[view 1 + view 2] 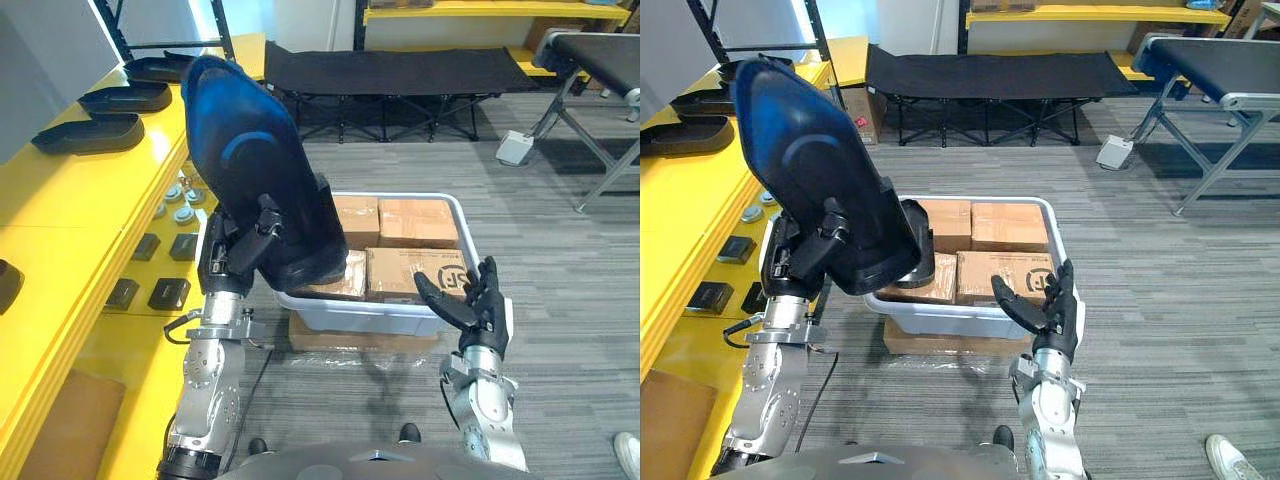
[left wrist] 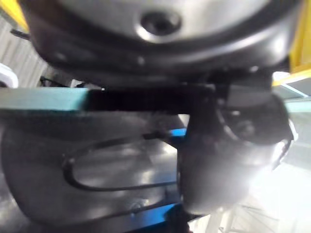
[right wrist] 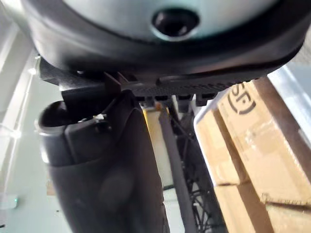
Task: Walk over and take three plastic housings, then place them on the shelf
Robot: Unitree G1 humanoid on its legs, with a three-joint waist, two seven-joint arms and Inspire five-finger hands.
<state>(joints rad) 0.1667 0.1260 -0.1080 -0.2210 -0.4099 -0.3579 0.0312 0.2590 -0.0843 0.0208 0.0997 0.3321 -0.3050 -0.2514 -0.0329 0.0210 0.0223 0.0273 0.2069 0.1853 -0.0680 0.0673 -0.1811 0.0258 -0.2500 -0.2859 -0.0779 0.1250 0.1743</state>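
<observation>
Head stereo pair set high, aimed steeply down at white bin (image 1: 372, 313) of cardboard boxes (image 1: 415, 222) on floor; same scene shared, slightly offset. Left wrist view held very close against black housing (image 2: 97, 165). Right wrist view directed along right hand (image 3: 107, 179) toward boxes, shared with head views.

Count by kind
One raised housing (image 1: 245, 150), four more housings (image 1: 85, 133) (image 1: 125, 98) (image 1: 155, 68) on the yellow shelf (image 1: 60, 195), four cardboard boxes (image 1: 356, 218) (image 1: 418, 220) (image 1: 405, 270) (image 1: 335, 283), one white bin (image 1: 400, 318).

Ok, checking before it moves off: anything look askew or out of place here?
Only the plastic housing: the left hand grips it by its lower edge, so it stands tall and tilted above the bin. Right hand open, empty. Nothing spilled.
</observation>
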